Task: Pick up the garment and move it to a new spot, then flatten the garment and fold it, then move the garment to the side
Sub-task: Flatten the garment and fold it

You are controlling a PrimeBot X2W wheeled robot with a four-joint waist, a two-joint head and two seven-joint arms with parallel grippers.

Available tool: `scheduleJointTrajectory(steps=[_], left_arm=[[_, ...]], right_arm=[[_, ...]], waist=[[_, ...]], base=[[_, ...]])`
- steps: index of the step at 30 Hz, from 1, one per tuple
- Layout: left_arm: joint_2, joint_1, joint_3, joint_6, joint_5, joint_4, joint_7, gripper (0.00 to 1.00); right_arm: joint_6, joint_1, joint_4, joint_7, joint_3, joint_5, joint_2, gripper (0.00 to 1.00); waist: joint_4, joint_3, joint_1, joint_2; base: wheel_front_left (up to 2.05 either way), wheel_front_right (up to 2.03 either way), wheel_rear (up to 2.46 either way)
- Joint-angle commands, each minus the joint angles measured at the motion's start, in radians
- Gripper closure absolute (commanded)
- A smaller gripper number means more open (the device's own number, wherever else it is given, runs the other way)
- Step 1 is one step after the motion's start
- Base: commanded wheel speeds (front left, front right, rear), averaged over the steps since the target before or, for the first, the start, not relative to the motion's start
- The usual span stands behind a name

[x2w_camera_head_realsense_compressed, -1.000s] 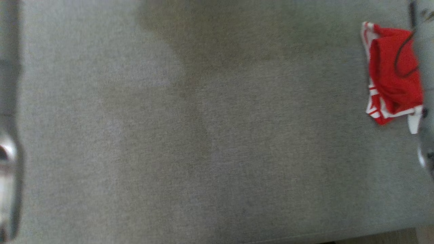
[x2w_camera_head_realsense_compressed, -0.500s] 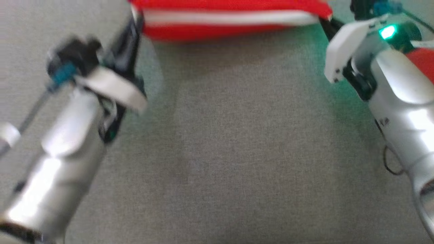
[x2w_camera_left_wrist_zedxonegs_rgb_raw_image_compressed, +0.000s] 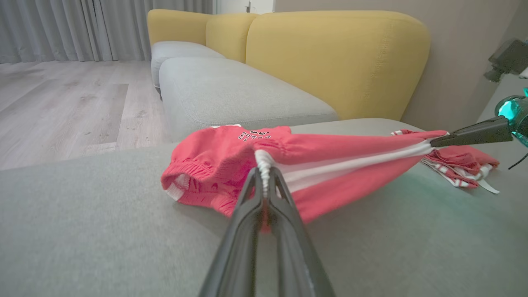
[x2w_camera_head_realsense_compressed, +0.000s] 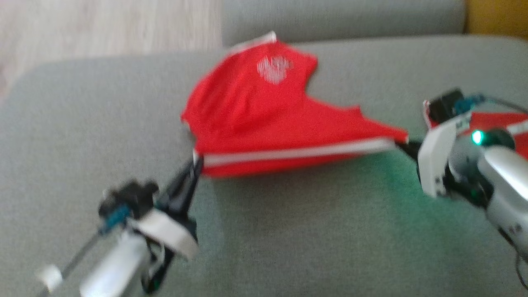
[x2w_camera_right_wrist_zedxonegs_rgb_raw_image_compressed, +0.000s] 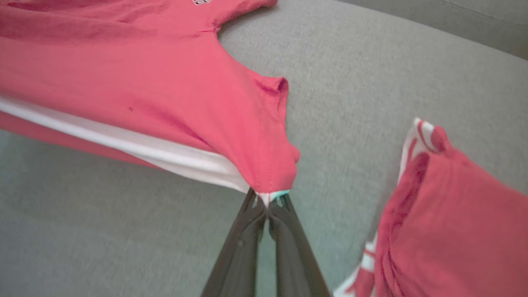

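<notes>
Head view puts the red garment [x2w_camera_head_realsense_compressed: 264,111] mid-way along the grey cushion [x2w_camera_head_realsense_compressed: 288,239]. Its near white-striped edge is lifted and pulled taut, and the far part with the printed logo rests on the fabric. Its long axis runs left to right, with what looks like the gathered waistband end at the left. The left gripper [x2w_camera_head_realsense_compressed: 193,167] is clamped on the left end of that edge and the right gripper [x2w_camera_head_realsense_compressed: 406,143] on the right end, probably to stretch out wrinkles before flattening. A second red garment [x2w_camera_head_realsense_compressed: 501,123] lies bunched at the far right, apart from the first.
</notes>
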Motion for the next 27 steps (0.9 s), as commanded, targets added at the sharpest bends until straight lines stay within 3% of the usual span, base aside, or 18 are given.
scheduleJointTrajectory(steps=[1,9,15,19,27], left_arm=[[0.037,-0.004,0.053,0.015,0.001,-0.035,-0.012,1.00],[0.045,0.246,0.041,0.097,0.001,-0.230,-0.013,1.00],[0.056,0.347,0.018,0.147,0.001,-0.351,0.002,1.00],[0.059,0.335,0.022,0.158,0.003,-0.382,0.014,1.00],[0.038,0.202,0.030,0.145,0.019,-0.351,0.039,1.00]], right_arm=[[0.007,0.017,-0.026,0.005,0.002,0.016,-0.046,1.00],[0.007,0.186,-0.222,0.054,0.051,0.135,-0.212,1.00],[0.007,0.272,-0.321,0.058,0.011,0.166,-0.305,1.00],[0.007,0.260,-0.337,0.048,-0.034,0.134,-0.304,1.00],[0.007,0.124,-0.320,0.086,-0.108,0.028,-0.239,1.00]], waist=[[-0.007,-0.091,0.0004,-0.0001],[-0.012,-0.179,0.0004,-0.0001],[-0.004,-0.191,0.0004,-0.0001],[0.010,-0.180,0.0004,-0.0001],[0.065,-0.095,0.0004,-0.0001]], base=[[0.00,0.00,0.00],[0.00,0.00,0.00],[0.00,0.00,0.00],[0.00,0.00,0.00],[0.00,0.00,0.00]])
